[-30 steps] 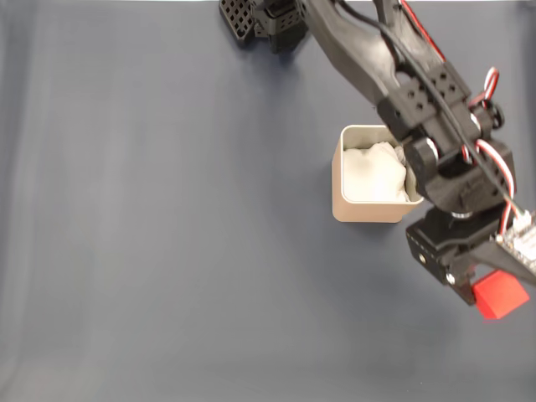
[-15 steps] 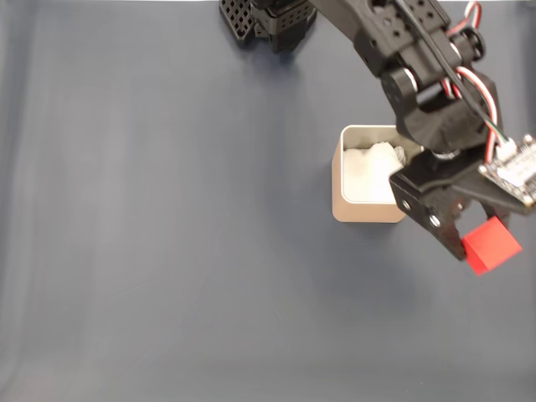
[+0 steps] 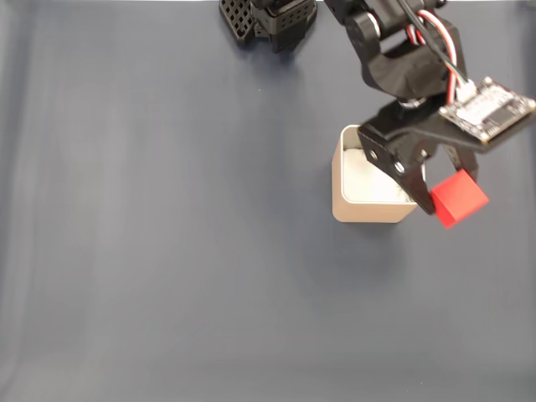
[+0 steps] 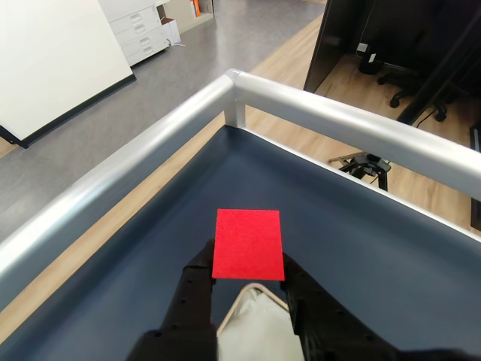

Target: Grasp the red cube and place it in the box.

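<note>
The gripper (image 3: 446,198) clamps the red cube (image 3: 459,198) — right of centre in the fixed view. The box (image 3: 365,209) sits just left, white padding (image 3: 367,179) inside.

Fixed view: my tool (image 3: 446,198) holds the cube (image 3: 458,198) above the counter (image 3: 167,251), just right of the box (image 3: 368,209) and overlapping its right wall, with my base (image 3: 268,18) behind; wrist view: cube (image 4: 248,244) between my fingers (image 4: 197,280), box (image 4: 252,327) below.
</note>
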You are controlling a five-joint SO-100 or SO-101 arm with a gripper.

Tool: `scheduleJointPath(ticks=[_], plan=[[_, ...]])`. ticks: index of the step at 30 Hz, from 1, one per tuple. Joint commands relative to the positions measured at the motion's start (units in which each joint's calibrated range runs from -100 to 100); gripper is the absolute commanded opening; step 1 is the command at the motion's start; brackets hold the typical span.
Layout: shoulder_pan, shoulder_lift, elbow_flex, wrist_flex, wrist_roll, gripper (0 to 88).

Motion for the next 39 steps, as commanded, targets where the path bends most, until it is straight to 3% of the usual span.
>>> scheduleJointPath(ticks=[1,22,39], plan=[[0.1,-7.6,3.4,-0.9,0.3,9.6],[3.1,-30.7,26.3,1.6,1.4,9.5],[3.8,-32.6,26.8,10.2,0.3,9.2]])
